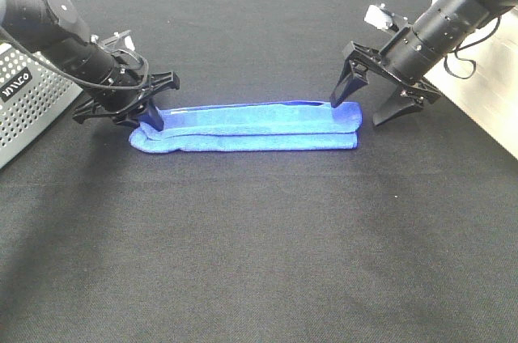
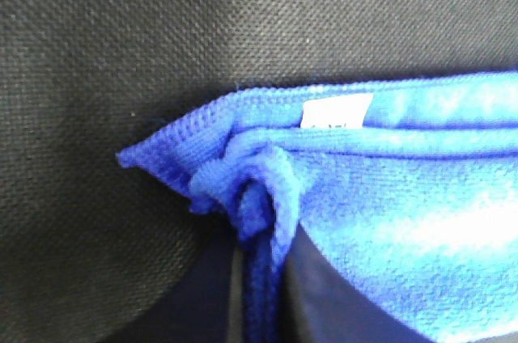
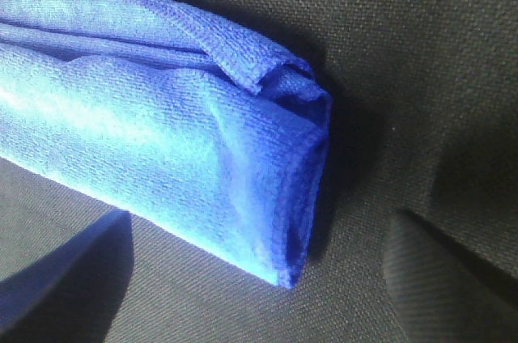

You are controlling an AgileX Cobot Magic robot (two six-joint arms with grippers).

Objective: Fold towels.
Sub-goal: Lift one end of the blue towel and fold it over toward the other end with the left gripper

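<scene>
The royal-blue towel (image 1: 251, 127) lies folded into a long narrow strip across the middle of the black table (image 1: 259, 246). My left gripper (image 1: 150, 115) is shut on the strip's left end. In the left wrist view the cloth (image 2: 388, 213) bunches between the two dark fingers (image 2: 324, 302), with the white tag (image 2: 336, 110) just beyond. My right gripper (image 1: 363, 107) is open and straddles the strip's right end, one finger on each side. In the right wrist view the towel's end (image 3: 162, 133) lies between the spread fingers (image 3: 57, 274), not gripped.
A perforated grey basket (image 1: 28, 104) stands at the left edge, close behind my left arm. A white surface (image 1: 494, 108) borders the table on the right. Black tablecloth stretches in front of the towel.
</scene>
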